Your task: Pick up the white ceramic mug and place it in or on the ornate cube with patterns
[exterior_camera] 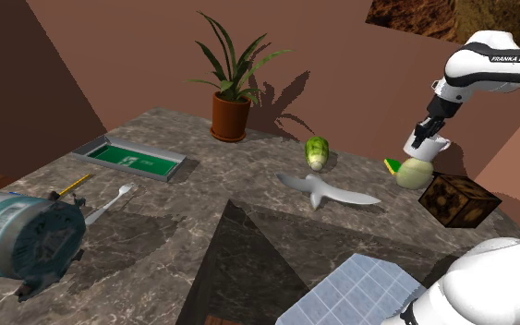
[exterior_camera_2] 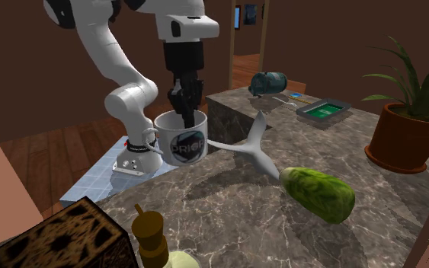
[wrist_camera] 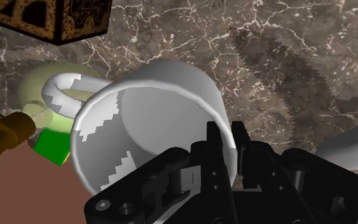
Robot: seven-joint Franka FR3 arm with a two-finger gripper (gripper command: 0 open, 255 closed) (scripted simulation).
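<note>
Status: pincer point(exterior_camera_2: 184, 105) clamped on white mug point(exterior_camera_2: 180, 141) rim, mug seemingly airborne; patterned cube point(exterior_camera: 458, 199) at 5 o'clock from it, shoulder view.

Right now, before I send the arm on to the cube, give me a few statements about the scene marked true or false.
1. The end effector is shut on the white mug's rim, with the wall between its fingers. True.
2. The mug already rests on the patterned cube. False: it hangs in the end effector, apart from the cube.
3. A potted plant stands on the marble counter. True.
4. The green tray lies right beside the cube. False: the tray is at the shoulder view's left and the cube at its right.
5. A green vegetable lies on the counter. True.
</note>
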